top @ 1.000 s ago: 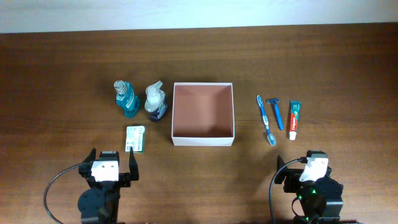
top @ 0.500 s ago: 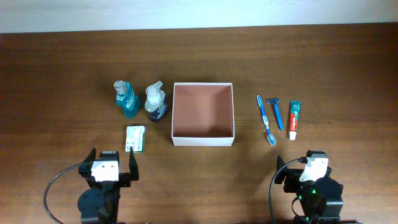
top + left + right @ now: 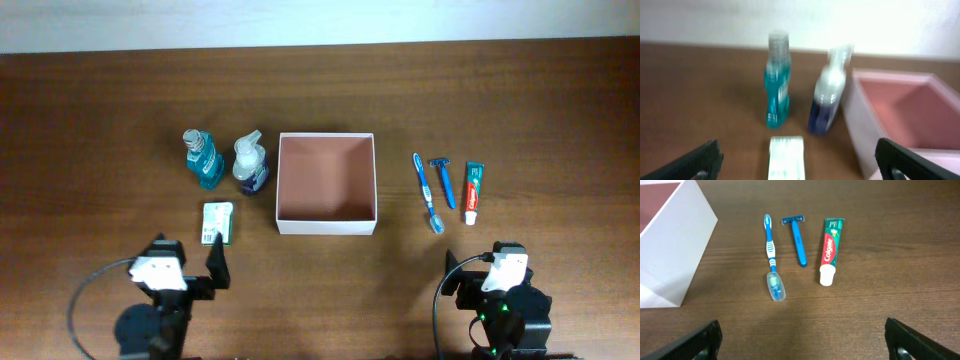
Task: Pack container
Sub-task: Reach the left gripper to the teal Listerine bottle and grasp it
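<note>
The container (image 3: 327,226), a square white-walled box with a brownish-pink inside, sits mid-table and holds nothing. It also shows in the left wrist view (image 3: 865,125) and the right wrist view (image 3: 680,260). To its left stand a teal mouthwash bottle (image 3: 203,158) (image 3: 777,85) and a spray bottle (image 3: 250,165) (image 3: 827,95). A green-and-white packet (image 3: 217,222) (image 3: 786,157) lies in front of them. To its right lie a toothbrush (image 3: 427,192) (image 3: 771,255), a razor (image 3: 443,181) (image 3: 799,242) and a toothpaste tube (image 3: 472,191) (image 3: 829,250). My left gripper (image 3: 185,255) (image 3: 800,162) is open, just short of the packet. My right gripper (image 3: 487,262) (image 3: 802,340) is open and empty.
The brown wooden table (image 3: 540,110) ends at a pale wall along its far edge. Both grippers and their cables show at the near edge.
My left gripper has shifted slightly and turned a little; its wrist view is blurred. The right arm and all objects have not moved.
</note>
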`<move>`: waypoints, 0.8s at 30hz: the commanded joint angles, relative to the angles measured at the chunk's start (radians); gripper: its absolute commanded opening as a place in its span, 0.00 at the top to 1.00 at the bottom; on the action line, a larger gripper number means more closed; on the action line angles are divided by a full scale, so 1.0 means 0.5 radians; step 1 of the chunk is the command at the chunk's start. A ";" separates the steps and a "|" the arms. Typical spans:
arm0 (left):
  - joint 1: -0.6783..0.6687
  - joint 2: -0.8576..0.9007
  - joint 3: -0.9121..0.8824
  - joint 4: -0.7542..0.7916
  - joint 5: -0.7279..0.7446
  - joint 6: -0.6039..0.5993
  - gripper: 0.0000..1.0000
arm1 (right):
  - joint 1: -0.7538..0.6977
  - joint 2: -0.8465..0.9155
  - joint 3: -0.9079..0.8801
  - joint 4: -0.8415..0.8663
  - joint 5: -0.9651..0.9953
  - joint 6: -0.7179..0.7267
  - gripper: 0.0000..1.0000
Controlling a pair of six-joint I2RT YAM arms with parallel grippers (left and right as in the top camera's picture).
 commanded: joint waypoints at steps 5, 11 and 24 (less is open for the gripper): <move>0.002 1.187 1.141 -0.355 -0.199 0.058 0.00 | -0.014 -0.013 -0.007 -0.001 0.032 -0.013 0.01; 0.001 2.521 2.543 -1.030 -0.114 0.186 0.00 | -0.014 -0.013 -0.007 -0.001 0.032 -0.013 0.01; 0.000 3.539 2.953 -1.307 -0.072 0.530 0.01 | -0.014 -0.013 -0.007 -0.001 0.032 -0.012 0.01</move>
